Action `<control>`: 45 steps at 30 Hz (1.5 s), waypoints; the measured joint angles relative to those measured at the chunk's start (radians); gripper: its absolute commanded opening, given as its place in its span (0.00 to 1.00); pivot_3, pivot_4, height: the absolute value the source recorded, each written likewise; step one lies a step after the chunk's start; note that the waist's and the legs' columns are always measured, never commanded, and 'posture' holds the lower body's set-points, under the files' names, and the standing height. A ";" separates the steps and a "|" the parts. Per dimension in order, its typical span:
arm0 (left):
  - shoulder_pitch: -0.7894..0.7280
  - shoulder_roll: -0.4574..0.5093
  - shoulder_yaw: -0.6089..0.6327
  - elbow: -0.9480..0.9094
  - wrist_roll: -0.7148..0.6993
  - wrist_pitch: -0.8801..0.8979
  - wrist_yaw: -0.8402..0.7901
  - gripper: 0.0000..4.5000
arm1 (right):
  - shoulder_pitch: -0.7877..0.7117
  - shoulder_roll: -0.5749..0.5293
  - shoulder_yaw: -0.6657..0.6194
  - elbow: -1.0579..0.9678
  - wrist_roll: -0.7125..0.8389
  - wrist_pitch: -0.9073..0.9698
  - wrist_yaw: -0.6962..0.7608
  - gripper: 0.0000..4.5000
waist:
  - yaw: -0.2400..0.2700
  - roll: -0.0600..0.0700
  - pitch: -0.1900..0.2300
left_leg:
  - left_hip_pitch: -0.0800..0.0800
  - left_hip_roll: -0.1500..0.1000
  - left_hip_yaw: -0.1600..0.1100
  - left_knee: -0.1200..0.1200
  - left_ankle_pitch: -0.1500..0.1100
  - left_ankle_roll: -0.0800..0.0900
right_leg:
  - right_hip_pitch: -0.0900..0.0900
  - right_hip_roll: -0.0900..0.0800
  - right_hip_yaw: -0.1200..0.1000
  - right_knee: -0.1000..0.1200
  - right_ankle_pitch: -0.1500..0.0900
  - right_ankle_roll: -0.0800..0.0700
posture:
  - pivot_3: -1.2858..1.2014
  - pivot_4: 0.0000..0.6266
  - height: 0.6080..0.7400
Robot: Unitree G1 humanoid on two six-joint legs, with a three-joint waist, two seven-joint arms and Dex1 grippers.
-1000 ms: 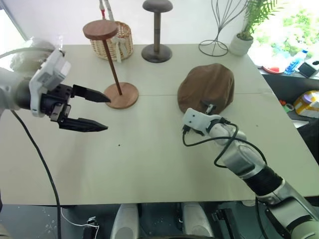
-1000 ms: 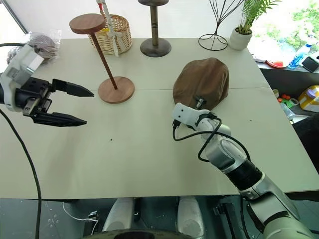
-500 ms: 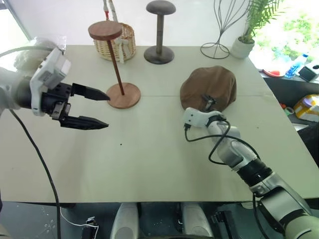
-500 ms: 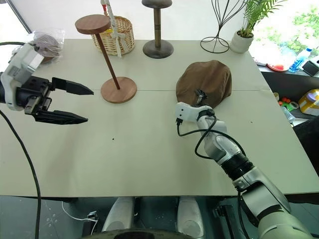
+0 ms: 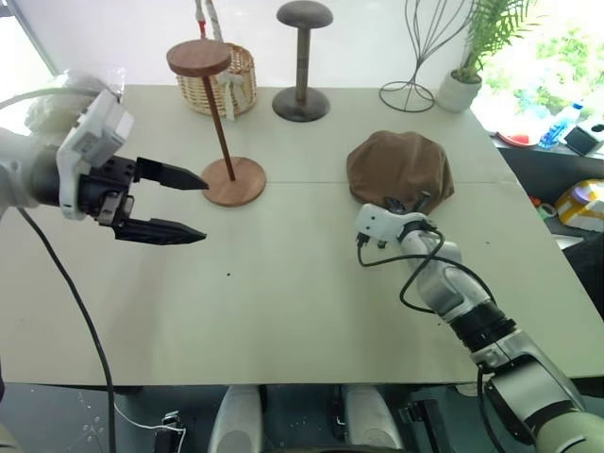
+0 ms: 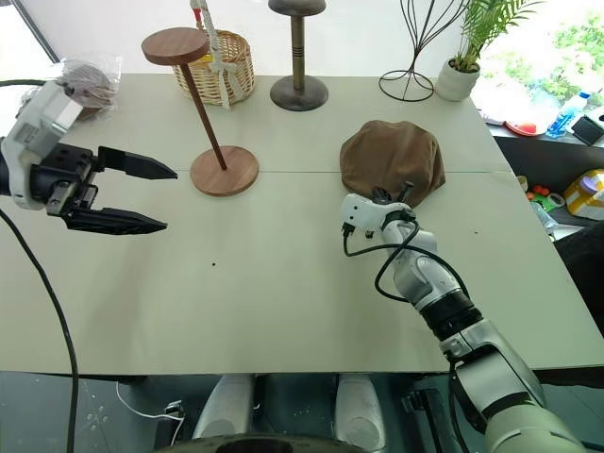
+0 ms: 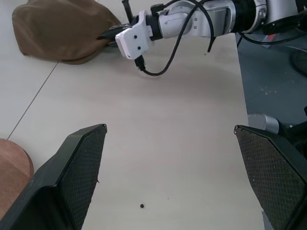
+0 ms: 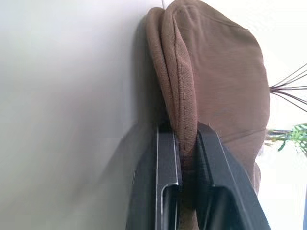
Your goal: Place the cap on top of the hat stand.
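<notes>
The brown cap [image 5: 401, 165] lies on the table to the right of centre. My right gripper [image 5: 401, 204] is at the cap's near edge. The right wrist view shows its two fingers [image 8: 165, 158] shut on the folded rim of the cap [image 8: 216, 81]. The reddish-brown hat stand [image 5: 222, 118] stands to the left of the cap, its slanted rod joining a small top disc [image 5: 199, 58] to a round base [image 5: 234, 180]. Left of that base my left gripper [image 5: 206, 209] hangs above the table, open and with nothing in it, pointing to the right.
Along the back edge stand a wicker basket [image 5: 219, 80], a dark grey stand with a thick post [image 5: 302, 57], a black wire stand [image 5: 425, 47] and a potted plant [image 5: 462, 80]. A plastic-wrapped bundle [image 6: 85, 80] sits at the back left corner.
My right gripper has pushed forward onto the cap's near edge and shut on it, and the cap has bunched up. The left arm has not moved.
</notes>
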 measured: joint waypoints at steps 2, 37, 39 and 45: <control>0.000 -0.003 0.000 0.000 0.000 0.000 0.003 1.00 | 0.005 0.000 -0.007 -0.002 -0.002 -0.009 0.002 0.01 | 0.000 0.000 0.000 | 0.000 0.000 0.000 0.000 0.000 0.000 | 0.000 0.000 0.000 0.000 0.000 0.000 | 0.52 0.24 0.91; 0.316 -0.006 0.682 -0.075 -0.178 0.235 0.384 1.00 | -0.939 0.335 -0.100 0.411 0.219 -0.589 0.177 0.01 | -0.058 0.010 0.008 | 0.000 0.000 -0.001 -0.010 0.000 0.000 | -0.009 0.001 0.000 0.008 0.000 0.006 | 0.52 0.24 0.91; 0.334 -0.001 0.728 -0.076 -0.178 0.244 0.397 1.00 | -0.943 0.365 -0.087 0.449 0.219 -0.624 0.173 0.01 | -0.059 0.009 0.008 | 0.000 0.000 -0.001 -0.010 0.000 0.000 | -0.009 0.001 0.000 0.008 0.000 0.006 | 0.52 0.24 0.91; 0.342 0.055 0.846 -0.048 -0.179 0.278 0.429 1.00 | -0.866 0.386 -0.072 0.387 0.231 -0.669 0.218 0.01 | -0.058 0.009 0.008 | 0.000 0.000 -0.001 -0.010 0.000 -0.001 | -0.009 0.000 0.000 0.008 -0.001 0.006 | 0.52 0.24 0.91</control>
